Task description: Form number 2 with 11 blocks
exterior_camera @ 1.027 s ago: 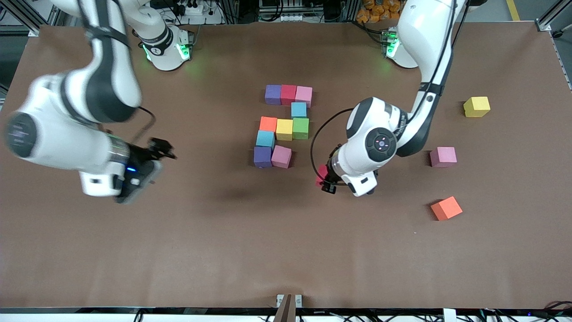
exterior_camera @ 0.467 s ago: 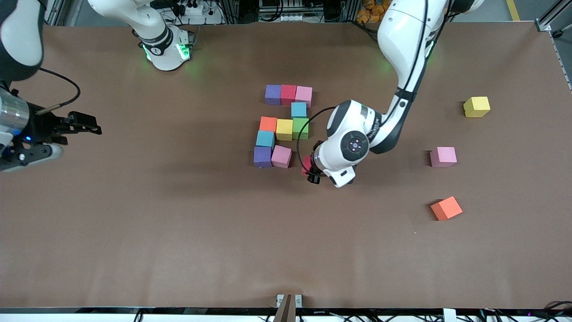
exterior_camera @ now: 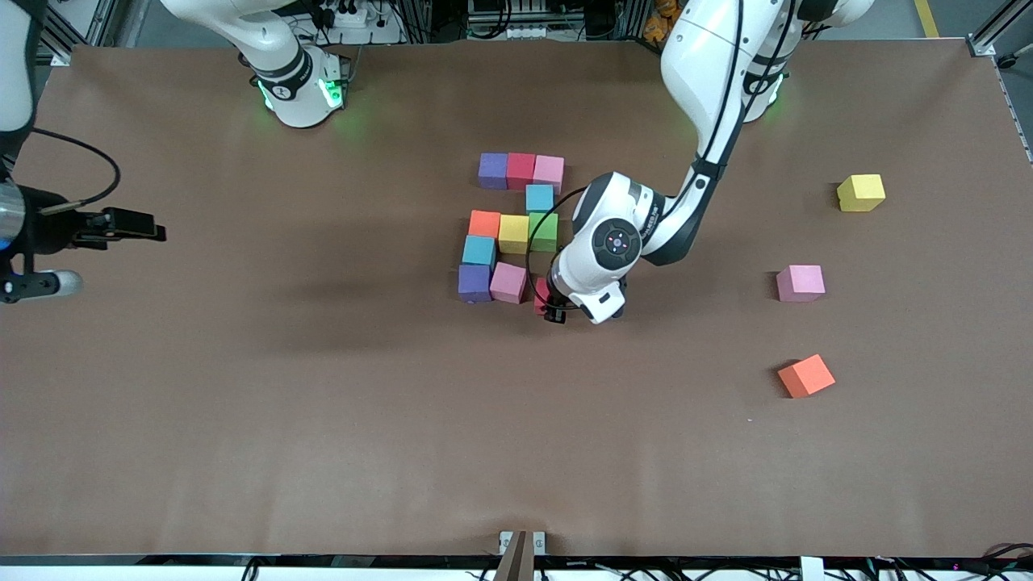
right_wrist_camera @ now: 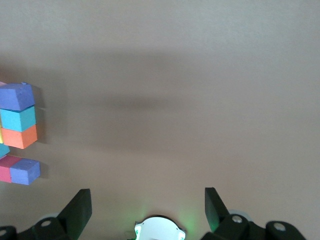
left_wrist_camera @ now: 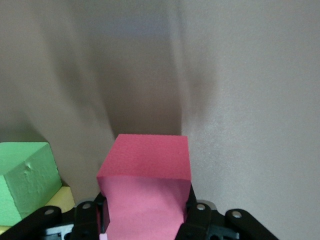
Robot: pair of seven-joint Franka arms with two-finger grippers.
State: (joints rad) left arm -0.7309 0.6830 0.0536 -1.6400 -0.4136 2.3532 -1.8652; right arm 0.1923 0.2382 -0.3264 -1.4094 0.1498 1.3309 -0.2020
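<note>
1. So far we count ten cubes laid down in the number 2 [exterior_camera: 512, 228]: purple, red and pink along the row nearest the bases, a blue under the pink, then orange, yellow and green, a second blue under the orange, and purple and pink in the row nearest the front camera.
2. Only that last row's third place is unfilled, just beside the pink cube [exterior_camera: 508, 282], so we judge the digit one cube short of done.
3. We carry that cube now: the left gripper [left_wrist_camera: 145, 220] pinches the red block [left_wrist_camera: 145, 192] between its fingers, low over the gap.
4. Our left arm reaches from its base down to the digit, wrist bent downward.
5. Our right gripper [right_wrist_camera: 147, 207] waits with fingers spread wide, over the right arm's end of the table.
6. Spare yellow, pink and orange cubes lie well apart toward the left arm's end.
</note>
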